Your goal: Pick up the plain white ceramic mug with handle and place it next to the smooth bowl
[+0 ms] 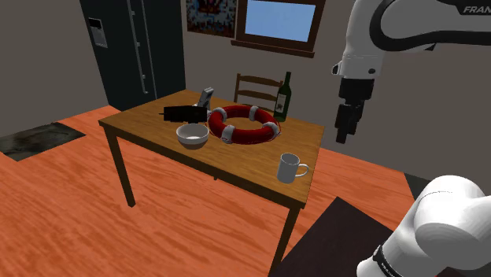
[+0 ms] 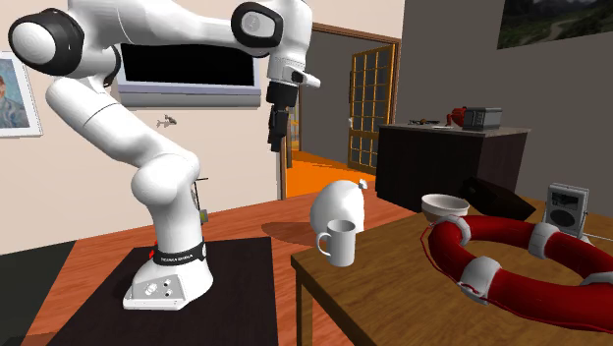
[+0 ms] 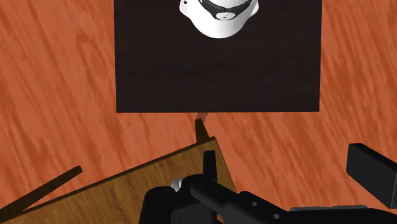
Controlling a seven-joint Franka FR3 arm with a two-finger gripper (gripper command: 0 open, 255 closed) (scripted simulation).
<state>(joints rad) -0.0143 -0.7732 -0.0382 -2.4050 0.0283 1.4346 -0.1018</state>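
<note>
A white mug (image 1: 291,168) with a handle stands upright near the table's (image 1: 142,120) corner closest to the stand; the second exterior view also has the mug (image 2: 337,242). A pale smooth bowl (image 1: 193,135) sits further along the front edge, towards the shoulder view's left, and the bowl (image 2: 444,205) appears again behind the life ring. My black gripper (image 1: 344,126) hangs high in the air beyond the table's end, well above and apart from the mug, pointing down. In the second exterior view the gripper (image 2: 278,133) is up beside the arm. Its fingers (image 3: 372,178) stand apart, open and holding nothing.
A red and white life ring (image 1: 244,124) lies mid-table behind the bowl. A green bottle (image 1: 285,98), a grey device (image 1: 206,98) and a black box (image 1: 185,114) stand at the back. A chair (image 1: 256,85) is behind the table. The black stand (image 2: 187,285) sits on orange wood floor.
</note>
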